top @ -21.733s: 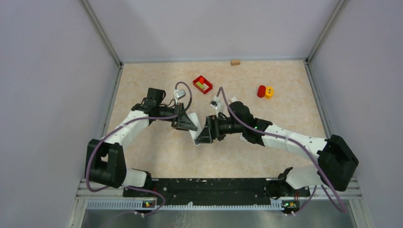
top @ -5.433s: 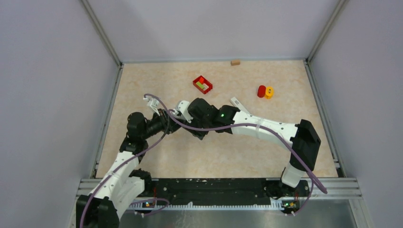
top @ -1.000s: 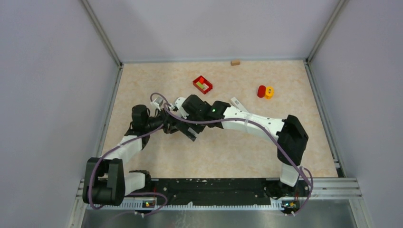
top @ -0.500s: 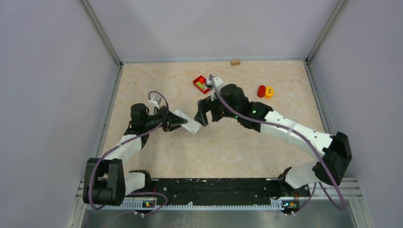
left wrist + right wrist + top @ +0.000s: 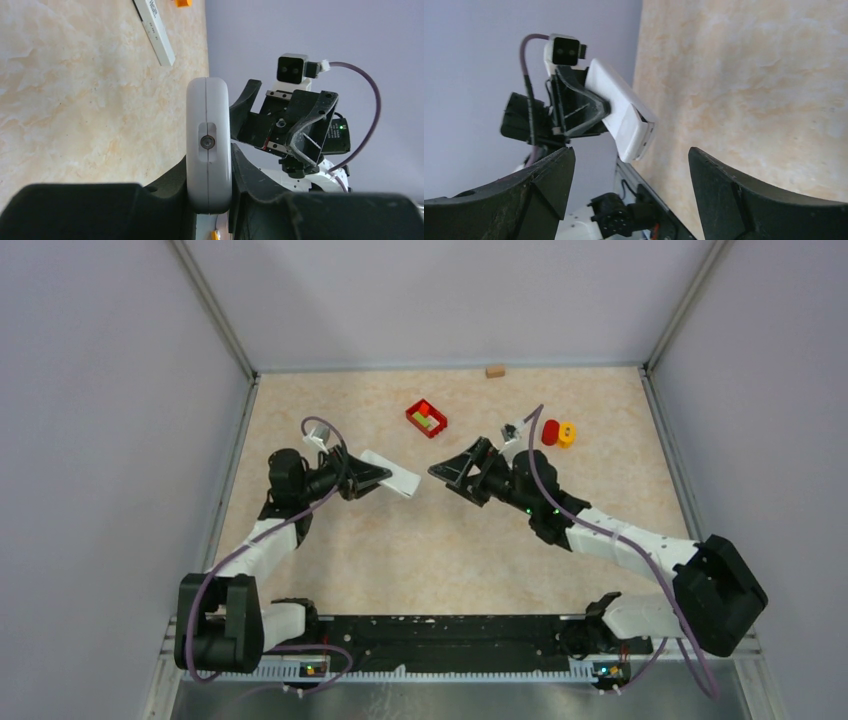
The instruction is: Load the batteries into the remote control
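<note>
A white remote control (image 5: 392, 475) hangs above the table at centre left, with my left gripper (image 5: 357, 478) shut on its left end. In the left wrist view the remote (image 5: 208, 125) stands edge-on, and my left gripper (image 5: 209, 167) clamps it on both sides. My right gripper (image 5: 452, 469) faces it from the right with a gap between them, jaws open and empty. The right wrist view shows the remote (image 5: 623, 116) well beyond my open right gripper (image 5: 630, 155). No batteries show in any view.
A red tray (image 5: 426, 418) with green and yellow pieces sits behind the grippers. A red cylinder (image 5: 550, 432) and a yellow one (image 5: 567, 433) lie at the back right, a wooden block (image 5: 494, 371) by the back wall. A flat white strip (image 5: 155, 32) lies on the table.
My right arm has pulled back to the right, away from the remote it was crowding a second ago. My left gripper has shifted the remote slightly back, still holding it.
</note>
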Robot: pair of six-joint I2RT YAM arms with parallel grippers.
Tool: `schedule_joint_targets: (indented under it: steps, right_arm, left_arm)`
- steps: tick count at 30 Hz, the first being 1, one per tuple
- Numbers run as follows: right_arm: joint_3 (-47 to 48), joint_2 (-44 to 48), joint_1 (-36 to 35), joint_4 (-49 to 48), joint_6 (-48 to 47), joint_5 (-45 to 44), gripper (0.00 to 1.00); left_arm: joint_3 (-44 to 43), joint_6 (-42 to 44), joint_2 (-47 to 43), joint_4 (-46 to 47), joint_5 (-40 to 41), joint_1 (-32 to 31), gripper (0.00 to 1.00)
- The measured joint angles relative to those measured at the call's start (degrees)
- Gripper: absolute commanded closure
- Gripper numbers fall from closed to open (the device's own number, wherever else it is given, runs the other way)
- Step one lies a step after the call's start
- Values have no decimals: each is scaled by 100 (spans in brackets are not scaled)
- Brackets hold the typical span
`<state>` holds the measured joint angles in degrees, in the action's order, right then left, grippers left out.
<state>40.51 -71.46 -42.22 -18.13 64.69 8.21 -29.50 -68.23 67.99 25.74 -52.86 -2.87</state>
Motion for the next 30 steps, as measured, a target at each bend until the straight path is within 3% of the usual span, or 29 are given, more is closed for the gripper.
schedule_joint_targets:
  steps: [5, 10, 30]
  right_arm:
    - [-63, -463, -4, -994, 763, 234, 24]
    - [164, -1054, -4, -1373, 1099, 505, 30]
    - [431, -1384, -42, -2052, 1259, 1016, 62]
  left_arm:
    - [-42, -393, 7, 280, 48, 2, 100]
    - [-153, -619, 17, 442, 74, 4, 100]
    - [-254, -1698, 55, 1272, 79, 11, 100]
